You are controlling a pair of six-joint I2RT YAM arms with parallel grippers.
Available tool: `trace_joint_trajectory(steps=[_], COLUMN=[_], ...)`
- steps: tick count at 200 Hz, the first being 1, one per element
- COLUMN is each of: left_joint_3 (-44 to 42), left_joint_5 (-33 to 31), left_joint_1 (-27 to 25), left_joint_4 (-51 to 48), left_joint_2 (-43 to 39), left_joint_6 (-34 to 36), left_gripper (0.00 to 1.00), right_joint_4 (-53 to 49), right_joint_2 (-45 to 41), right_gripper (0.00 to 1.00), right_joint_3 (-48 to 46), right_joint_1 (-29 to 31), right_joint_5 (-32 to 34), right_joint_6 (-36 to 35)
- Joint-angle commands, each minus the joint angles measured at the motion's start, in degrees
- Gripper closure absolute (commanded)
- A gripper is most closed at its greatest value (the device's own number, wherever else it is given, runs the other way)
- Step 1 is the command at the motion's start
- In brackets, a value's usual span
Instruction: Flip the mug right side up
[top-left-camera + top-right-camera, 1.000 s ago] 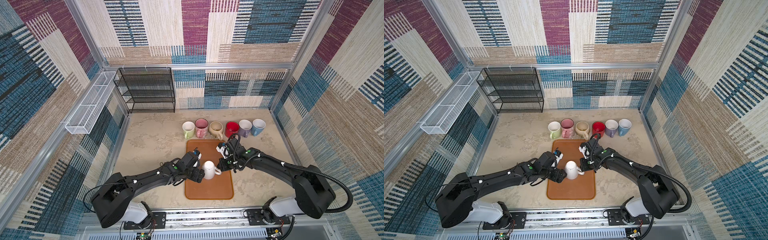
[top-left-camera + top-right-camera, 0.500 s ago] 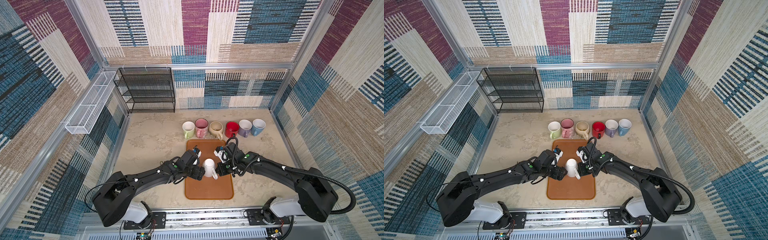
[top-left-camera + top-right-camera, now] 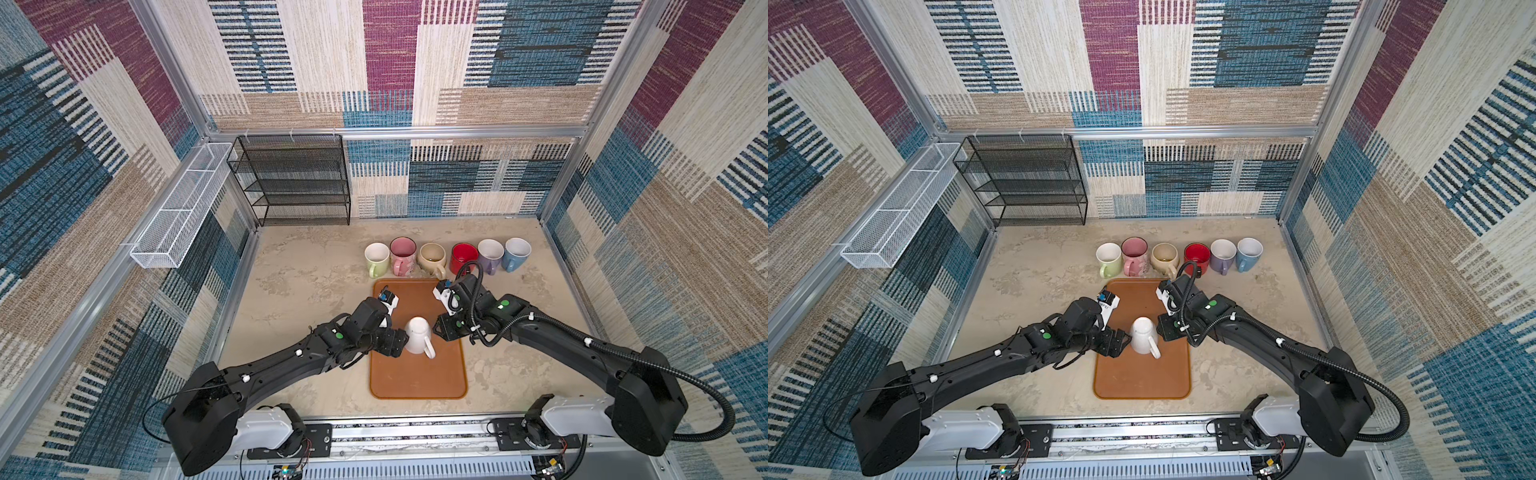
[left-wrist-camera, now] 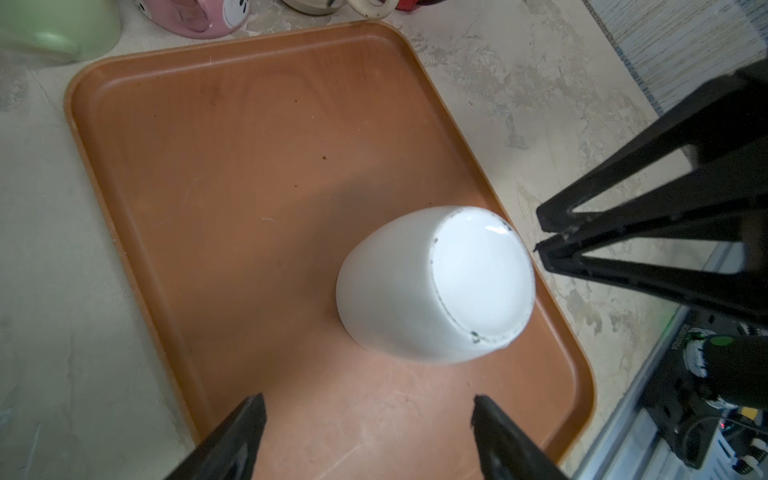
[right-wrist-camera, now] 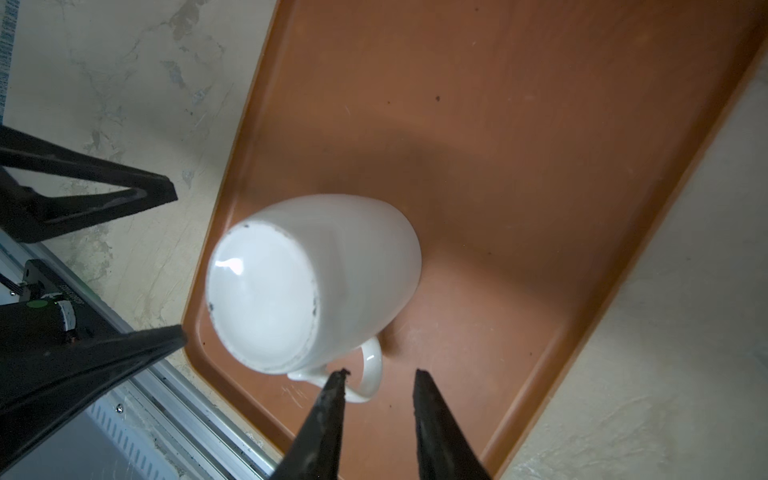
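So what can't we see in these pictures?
Inside of the white mug: hidden in every view, its mouth is down on the tray.
Its handle: left wrist view, behind the mug's body.
The green mug: left wrist view, blurred and cut off by the edge.
Whether the right pincer touches the handle: right wrist view, a finger overlaps it, cannot tell.
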Motion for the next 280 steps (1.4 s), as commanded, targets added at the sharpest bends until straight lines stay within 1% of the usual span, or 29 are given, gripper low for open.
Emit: trace_joint_trajectory(steps=[1,21,39,55,92,122,181,247,280], left_joint_3=[-0.7,-1.2,-1.7,-2.0,-3.6,-4.4,-5.3,-7.1,-7.4], left_joint_5=[-0.8,-0.8,-0.9,-1.2,-2.1,-2.3,-1.9,-2.6,-2.8], left_joint_1=[0.1,0.1,0.1,0.1,0.1,0.1,0.1,0.2,0.1], left_joint_4=[-1.9,-2.2,-3.0,-3.9,-4.7,-4.7,-4.0,-4.1,-4.1], left_joint_2=[-1.8,-3.5,-5.0,-6.4,-9.5,-10.2,-10.4,-12.4,-12.6], left_joint_6=[-0.2,-0.6,-0.7,-0.8,-1.4,-1.5,-1.9,-2.3,-2.1], left_gripper=[0.16,0.16,0.16,0.16,0.16,0.16,0.16,0.16,0.16], right_joint_4=[-3.2,-4.3,-5.2,-6.0,-5.9,-5.2,-3.3,-3.7,-4.4], right_joint_2=[-1.1,-1.0,0.0,1.2,2.5,3.8,7.7,11.0,12.3], right_gripper=[0.6,0.54,0.52,0.51,0.51,0.52,0.57,0.68,0.77], right_joint_3=[1.8,3.5,4.4,5.1,5.5,4.7,4.0,5.5,6.4], right_joint_1=[0.5,2.2,3.2,4.2,6.9,8.7,10.5,10.8,10.8], right_joint_5=[3.2,4.5,4.8,5.4,5.8,6.2,8.0,9.9,10.6], right_joint_6=[-3.2,-5.0,-6.2,-6.3,-4.0,-2.3,0.5,1.6,1.6])
